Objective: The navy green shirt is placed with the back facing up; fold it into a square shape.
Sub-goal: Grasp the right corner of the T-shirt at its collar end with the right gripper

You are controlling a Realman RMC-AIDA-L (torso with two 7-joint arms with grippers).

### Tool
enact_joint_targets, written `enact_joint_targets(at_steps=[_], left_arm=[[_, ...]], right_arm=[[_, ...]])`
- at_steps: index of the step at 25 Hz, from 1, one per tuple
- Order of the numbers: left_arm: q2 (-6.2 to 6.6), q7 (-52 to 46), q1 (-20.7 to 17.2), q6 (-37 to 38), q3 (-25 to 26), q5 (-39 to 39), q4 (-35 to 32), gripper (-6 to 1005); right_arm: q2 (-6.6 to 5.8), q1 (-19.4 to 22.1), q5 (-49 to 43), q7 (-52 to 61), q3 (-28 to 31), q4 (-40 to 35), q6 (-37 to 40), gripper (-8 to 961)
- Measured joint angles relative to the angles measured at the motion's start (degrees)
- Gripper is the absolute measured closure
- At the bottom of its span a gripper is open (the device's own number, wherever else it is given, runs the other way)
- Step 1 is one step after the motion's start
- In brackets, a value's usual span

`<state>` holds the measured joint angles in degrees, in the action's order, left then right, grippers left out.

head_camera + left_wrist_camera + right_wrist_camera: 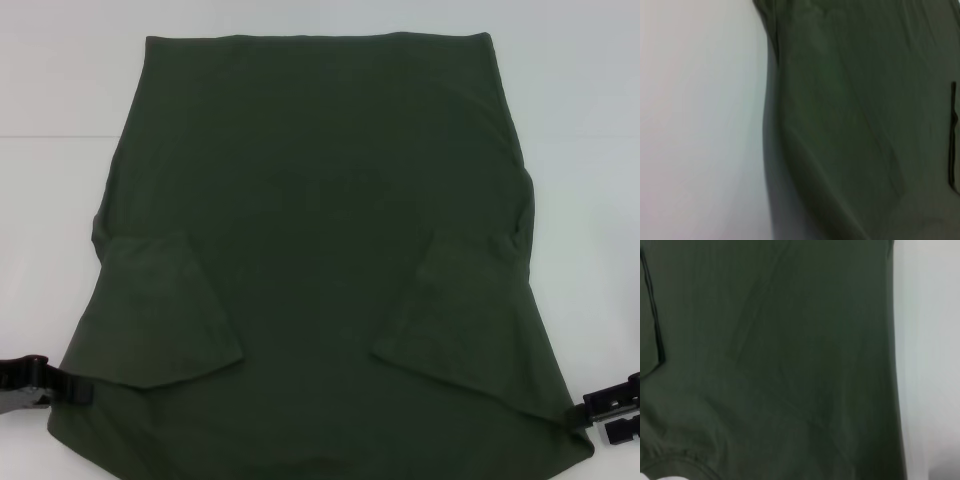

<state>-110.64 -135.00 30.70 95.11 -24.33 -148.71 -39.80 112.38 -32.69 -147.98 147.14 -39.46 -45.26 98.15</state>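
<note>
The navy green shirt [320,200] lies flat on the white table [50,100], plain side up, with its straight hem at the far end. Both short sleeves are folded inward onto the body, one on the left [165,310] and one on the right [460,320]. My left gripper [62,387] sits low at the shirt's near left edge and touches the cloth. At the near right corner, my right gripper [605,418] has its two black fingers apart, the upper one at the cloth's edge. Each wrist view shows the shirt [865,125] [780,365] close up beside bare table.
White tabletop surrounds the shirt on the left, right and far sides. The shirt's near edge runs out of the head view at the bottom. No other objects show.
</note>
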Motion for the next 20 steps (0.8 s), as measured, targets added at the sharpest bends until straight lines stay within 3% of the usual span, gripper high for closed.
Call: enact_joint_targets(at_steps=[20], left_arm=[[0.0,0.0,-0.03,-0.39,0.74,0.0,-0.02,963]], right_arm=[[1.68,-0.27,-0.29,-1.97,-0.28,0.44,-2.4,146]])
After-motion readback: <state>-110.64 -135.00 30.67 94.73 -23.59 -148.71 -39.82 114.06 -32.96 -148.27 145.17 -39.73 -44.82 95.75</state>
